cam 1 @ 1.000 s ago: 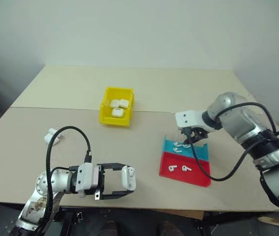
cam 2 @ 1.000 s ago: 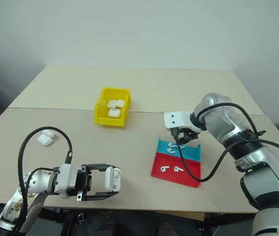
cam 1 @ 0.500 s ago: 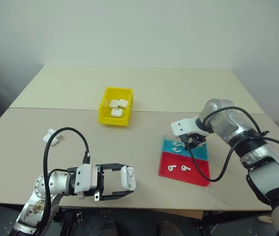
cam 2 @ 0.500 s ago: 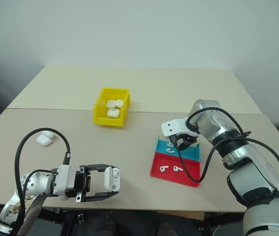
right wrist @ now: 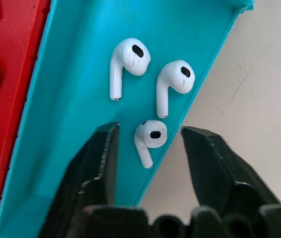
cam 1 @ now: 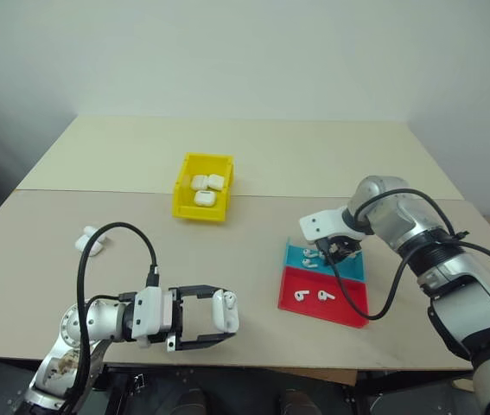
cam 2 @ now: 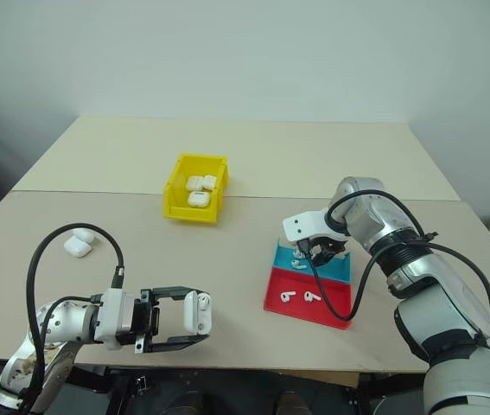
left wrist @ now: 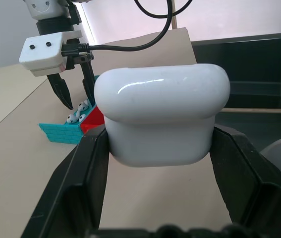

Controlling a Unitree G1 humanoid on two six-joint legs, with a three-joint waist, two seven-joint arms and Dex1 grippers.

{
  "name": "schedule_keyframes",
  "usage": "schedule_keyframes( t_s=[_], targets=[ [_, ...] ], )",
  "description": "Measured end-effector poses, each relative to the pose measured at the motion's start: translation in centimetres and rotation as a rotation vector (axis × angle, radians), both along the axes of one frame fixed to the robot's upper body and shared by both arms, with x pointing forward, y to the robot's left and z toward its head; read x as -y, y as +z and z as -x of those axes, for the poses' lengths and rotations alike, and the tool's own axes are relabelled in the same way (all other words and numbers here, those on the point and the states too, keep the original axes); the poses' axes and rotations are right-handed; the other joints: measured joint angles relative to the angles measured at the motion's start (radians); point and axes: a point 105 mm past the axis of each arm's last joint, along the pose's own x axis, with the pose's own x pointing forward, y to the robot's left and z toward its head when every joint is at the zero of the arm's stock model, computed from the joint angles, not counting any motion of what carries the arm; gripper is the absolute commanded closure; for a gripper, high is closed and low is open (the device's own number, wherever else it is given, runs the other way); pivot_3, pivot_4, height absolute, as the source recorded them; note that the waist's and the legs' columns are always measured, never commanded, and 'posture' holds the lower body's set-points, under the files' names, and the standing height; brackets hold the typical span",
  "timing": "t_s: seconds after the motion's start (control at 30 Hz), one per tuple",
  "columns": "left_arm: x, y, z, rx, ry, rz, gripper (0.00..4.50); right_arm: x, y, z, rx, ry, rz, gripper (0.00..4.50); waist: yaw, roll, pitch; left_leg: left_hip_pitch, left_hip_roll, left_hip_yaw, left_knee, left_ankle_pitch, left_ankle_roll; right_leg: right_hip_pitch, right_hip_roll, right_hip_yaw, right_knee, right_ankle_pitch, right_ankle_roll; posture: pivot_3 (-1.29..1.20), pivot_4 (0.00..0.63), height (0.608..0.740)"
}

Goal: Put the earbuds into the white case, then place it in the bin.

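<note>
Earbuds: three lie in the teal half of the tray [cam 1: 359, 270]; your right gripper [right wrist: 150, 148] stands straddling the nearest earbud [right wrist: 150, 139], a black finger on either side, not yet touching it.
What changed: over the last second your right arm has come down from above the tray to this low pose, and its fingers have narrowed; they remain apart, holding nothing.
What it means: the pinch looks about to begin; the next earbud is lined up but not yet lifted.
White case: your left gripper [cam 1: 214, 317] pinches the white case [cam 1: 224, 312] between its two fingers, unmoved near the table's front edge, apparently waiting to receive.
Count, earbuds: three on teal, two on red, one in the held case, six in all.
Count, cases: one in your left gripper, three in the yellow bin [cam 1: 188, 203], two spare cases [cam 1: 90, 240] lying together at the table's left.
Bin: well apart from both grippers, at the table's middle.
</note>
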Motion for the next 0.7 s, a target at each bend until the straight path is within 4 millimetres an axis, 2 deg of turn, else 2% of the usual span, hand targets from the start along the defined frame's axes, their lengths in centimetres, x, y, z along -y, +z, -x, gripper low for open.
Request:
schedule_keyframes(
  t_s=[0.57,0.6,0.7],
  targets=[
    [0.01,0.17,-0.09,0.012,-0.002,-0.004,1.73,0.23,-0.14,-0.12,0.016,0.018,0.027,2.7,0.0,0.0,0.0,0.0,0.0,0.0,0.0,0.0,0.0,0.0,0.0,0.0,0.0,0.0,0.0,0.0,0.15,0.74],
    [0.01,0.17,-0.09,0.012,-0.002,-0.004,1.73,0.3,-0.19,-0.12,0.014,0.016,0.027,3.07,0.0,0.0,0.0,0.0,0.0,0.0,0.0,0.0,0.0,0.0,0.0,0.0,0.0,0.0,0.0,0.0,0.15,0.74],
    [0.0,0.13,-0.1,0.013,-0.001,-0.009,1.73,0.35,-0.32,-0.08,0.011,0.023,0.03,3.84,0.0,0.0,0.0,0.0,0.0,0.0,0.0,0.0,0.0,0.0,0.0,0.0,0.0,0.0,0.0,0.0,0.15,0.74]
  ],
)
